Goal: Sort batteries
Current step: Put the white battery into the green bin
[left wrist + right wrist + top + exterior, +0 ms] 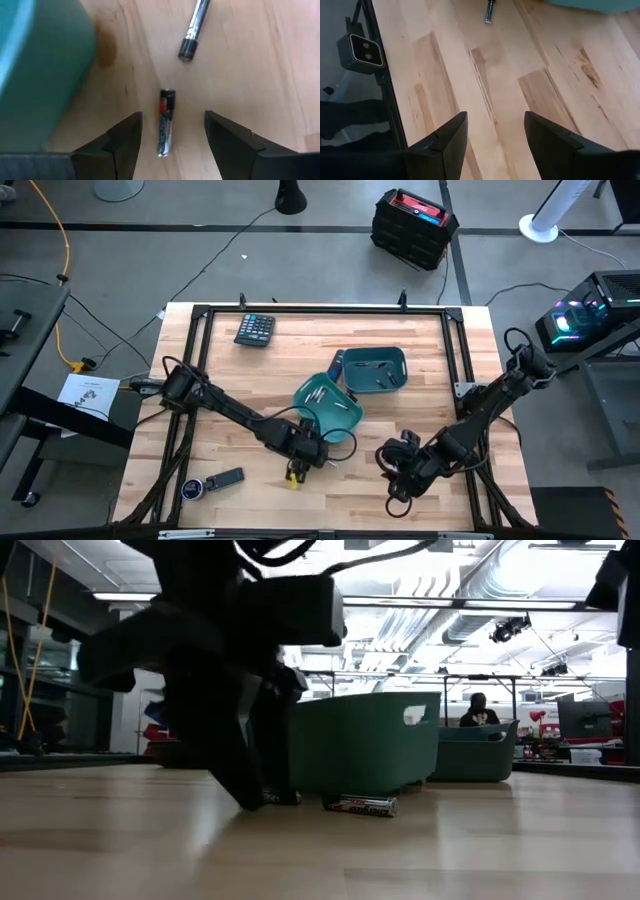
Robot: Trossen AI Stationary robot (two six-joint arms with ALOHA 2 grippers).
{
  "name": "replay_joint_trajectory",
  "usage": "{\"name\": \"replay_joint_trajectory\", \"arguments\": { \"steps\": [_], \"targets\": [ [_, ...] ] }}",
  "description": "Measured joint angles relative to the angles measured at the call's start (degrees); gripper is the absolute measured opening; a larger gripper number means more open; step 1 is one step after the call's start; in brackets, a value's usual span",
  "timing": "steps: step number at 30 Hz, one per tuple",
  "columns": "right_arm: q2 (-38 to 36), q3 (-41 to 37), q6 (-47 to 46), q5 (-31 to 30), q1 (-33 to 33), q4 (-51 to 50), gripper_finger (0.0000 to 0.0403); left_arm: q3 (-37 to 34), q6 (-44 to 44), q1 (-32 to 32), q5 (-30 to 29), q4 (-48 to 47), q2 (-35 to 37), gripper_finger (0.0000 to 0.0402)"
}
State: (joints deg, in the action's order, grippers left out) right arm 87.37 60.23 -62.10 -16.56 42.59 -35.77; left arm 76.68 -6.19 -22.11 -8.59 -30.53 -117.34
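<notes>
In the left wrist view a small dark battery with a red band (pixel 166 122) lies flat on the wood between the two fingers of my open left gripper (pixel 172 135), touching neither. A second dark and silver battery (pixel 194 30) lies farther ahead. My left gripper (pixel 296 468) points down near the table's near edge, just in front of the tilted teal bin (pixel 328 405). The low view shows one battery (pixel 360 805) lying beside its fingers. My right gripper (pixel 495 132) is open over bare wood (pixel 395 472), with one battery (pixel 490 12) far ahead of it.
A second teal bin (pixel 375 370) with small dark pieces inside stands behind the first. A dark calculator (pixel 254 330) lies near the far left edge. A black remote (pixel 227 478) and a round thing (pixel 192 488) lie at the near left. A black frame (pixel 320 310) borders the table.
</notes>
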Motion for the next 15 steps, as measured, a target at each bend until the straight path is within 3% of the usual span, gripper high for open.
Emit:
{"name": "replay_joint_trajectory", "arguments": {
  "steps": [5, 7, 11, 15],
  "targets": [
    [0.0, 0.0, -4.5, -2.3, 0.2, 0.3, 0.019, 0.0, 2.2, 0.9, 3.4, 0.4, 0.0, 0.0188],
    [0.0, 0.0, -5.6, -3.0, 0.2, 0.3, 0.019, 0.0, 2.3, 1.1, 5.5, -0.1, 0.0, 0.0149],
    [0.0, 0.0, -8.4, -3.2, 0.0, 0.4, 0.019, 0.0, 1.9, 1.0, 7.7, -0.9, 0.0, 0.0031],
    [0.0, 0.0, -11.2, -3.5, -0.2, 1.2, 0.019, -0.1, 1.7, 0.9, 9.8, -2.5, 1.0, 0.0019]
  ]
}}
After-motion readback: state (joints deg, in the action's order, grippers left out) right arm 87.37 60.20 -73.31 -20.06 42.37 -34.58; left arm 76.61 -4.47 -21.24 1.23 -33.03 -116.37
